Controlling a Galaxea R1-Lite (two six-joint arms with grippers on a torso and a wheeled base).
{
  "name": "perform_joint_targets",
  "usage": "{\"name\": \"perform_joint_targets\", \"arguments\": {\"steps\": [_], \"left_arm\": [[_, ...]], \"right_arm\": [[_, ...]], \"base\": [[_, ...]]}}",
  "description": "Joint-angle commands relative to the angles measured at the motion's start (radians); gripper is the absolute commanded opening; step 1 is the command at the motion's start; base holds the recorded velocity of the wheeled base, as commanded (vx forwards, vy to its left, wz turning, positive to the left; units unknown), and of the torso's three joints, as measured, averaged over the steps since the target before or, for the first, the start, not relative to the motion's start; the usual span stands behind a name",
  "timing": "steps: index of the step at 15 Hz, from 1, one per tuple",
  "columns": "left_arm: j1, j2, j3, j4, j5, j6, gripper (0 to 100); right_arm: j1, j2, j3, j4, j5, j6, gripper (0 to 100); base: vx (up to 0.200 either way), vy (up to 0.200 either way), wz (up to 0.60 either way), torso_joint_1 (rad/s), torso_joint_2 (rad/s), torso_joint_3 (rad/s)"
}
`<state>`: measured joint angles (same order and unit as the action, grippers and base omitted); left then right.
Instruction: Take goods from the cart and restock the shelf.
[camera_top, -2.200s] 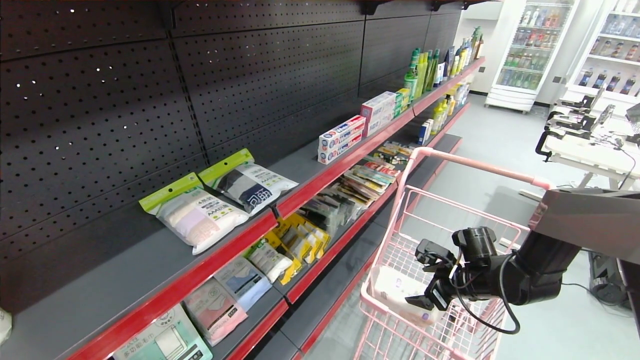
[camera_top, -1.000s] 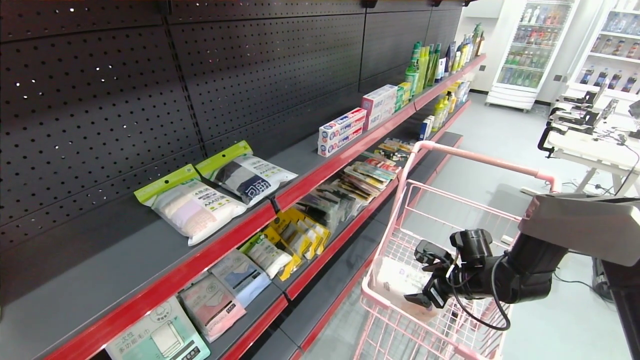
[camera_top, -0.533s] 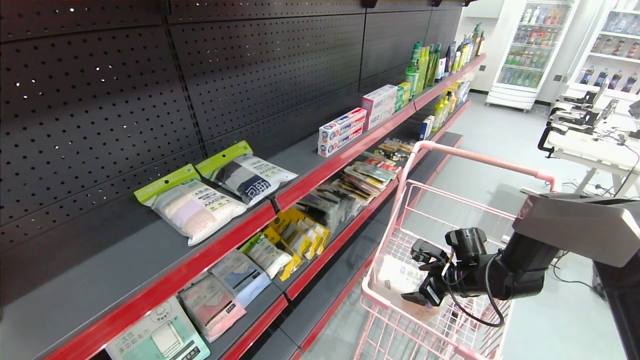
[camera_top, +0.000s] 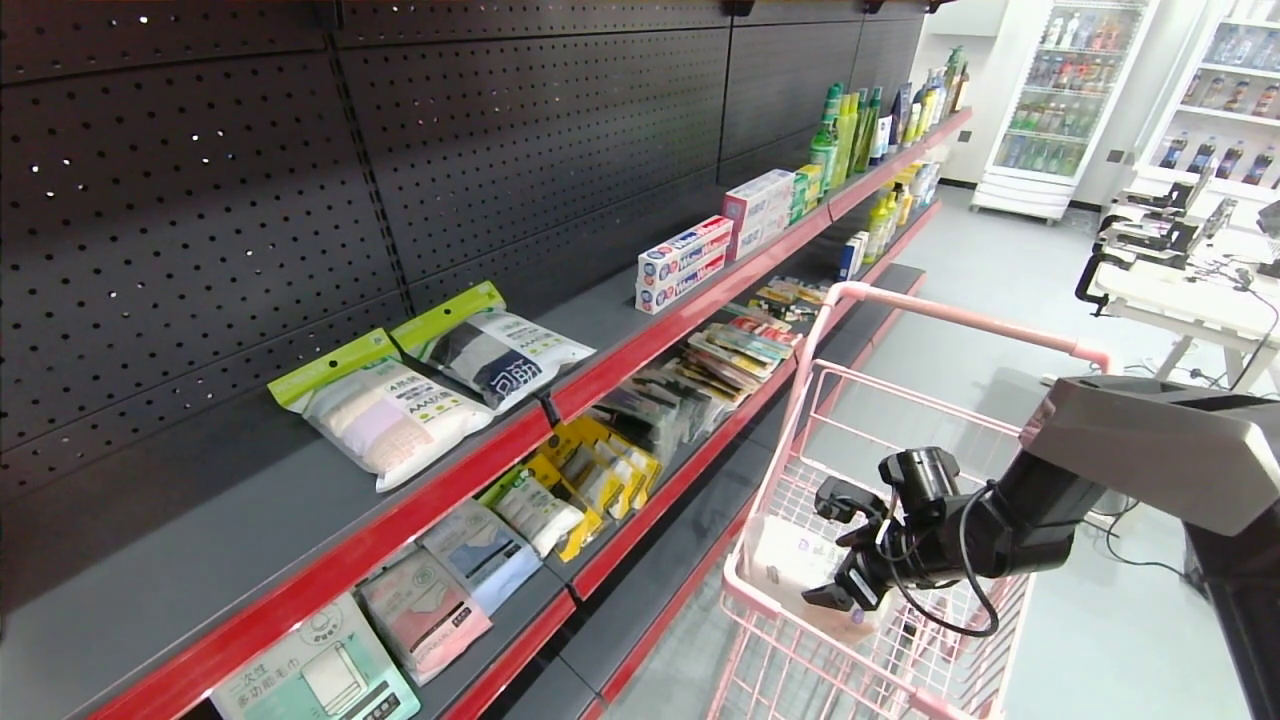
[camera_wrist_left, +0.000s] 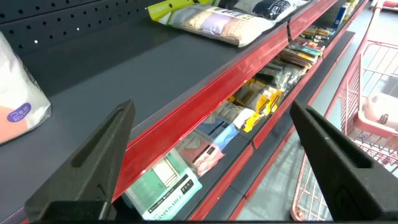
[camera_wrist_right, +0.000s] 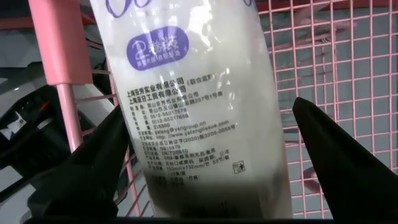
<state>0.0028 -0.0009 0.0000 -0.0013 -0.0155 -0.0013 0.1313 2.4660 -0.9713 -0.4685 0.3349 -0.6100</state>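
Observation:
A white tissue pack (camera_top: 788, 562) with a purple label lies in the near corner of the pink cart (camera_top: 962, 326). My right gripper (camera_top: 832, 552) is down inside the cart, open, with one finger on each side of the pack. In the right wrist view the tissue pack (camera_wrist_right: 186, 93) stands between the spread fingers (camera_wrist_right: 93, 168) of the right gripper (camera_wrist_right: 208, 180), against the cart's wire wall (camera_wrist_right: 339, 59). My left gripper (camera_wrist_left: 211, 168) hangs open and holds nothing, beside the red front edge of the top shelf (camera_wrist_left: 130, 68). A similar white pack (camera_wrist_left: 18, 93) lies on that shelf.
Two green-topped garment packs (camera_top: 385, 412) lie on the top shelf (camera_top: 250, 520), with toothpaste boxes (camera_top: 685, 262) and bottles (camera_top: 850, 135) farther along. The lower shelf holds several flat packs (camera_top: 450, 590). Drink coolers (camera_top: 1065, 100) and a white table (camera_top: 1190, 295) stand beyond the cart.
My right gripper has shifted left and slightly down inside the cart, closing in around the tissue pack. The head view shifted between the oldest frame and the later ones.

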Motion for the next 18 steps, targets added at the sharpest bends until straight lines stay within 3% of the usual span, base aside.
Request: {"name": "perform_joint_targets", "arguments": {"steps": [1, 13, 18], "left_arm": [[0.0, 0.001, 0.0, 0.0, 0.0, 0.0, 100], [0.0, 0.001, 0.0, 0.0, 0.0, 0.0, 100], [0.0, 0.001, 0.0, 0.0, 0.0, 0.0, 100]], "right_arm": [[0.007, 0.005, -0.038, 0.027, 0.0, -0.001, 100], [0.045, 0.057, -0.284, 0.291, -0.037, 0.05, 100], [0.048, 0.059, -0.307, 0.332, -0.036, 0.05, 100]], "base": [[0.0, 0.0, 0.0, 0.0, 0.0, 0.0], [0.0, 0.0, 0.0, 0.0, 0.0, 0.0], [0.0, 0.0, 0.0, 0.0, 0.0, 0.0]]}}
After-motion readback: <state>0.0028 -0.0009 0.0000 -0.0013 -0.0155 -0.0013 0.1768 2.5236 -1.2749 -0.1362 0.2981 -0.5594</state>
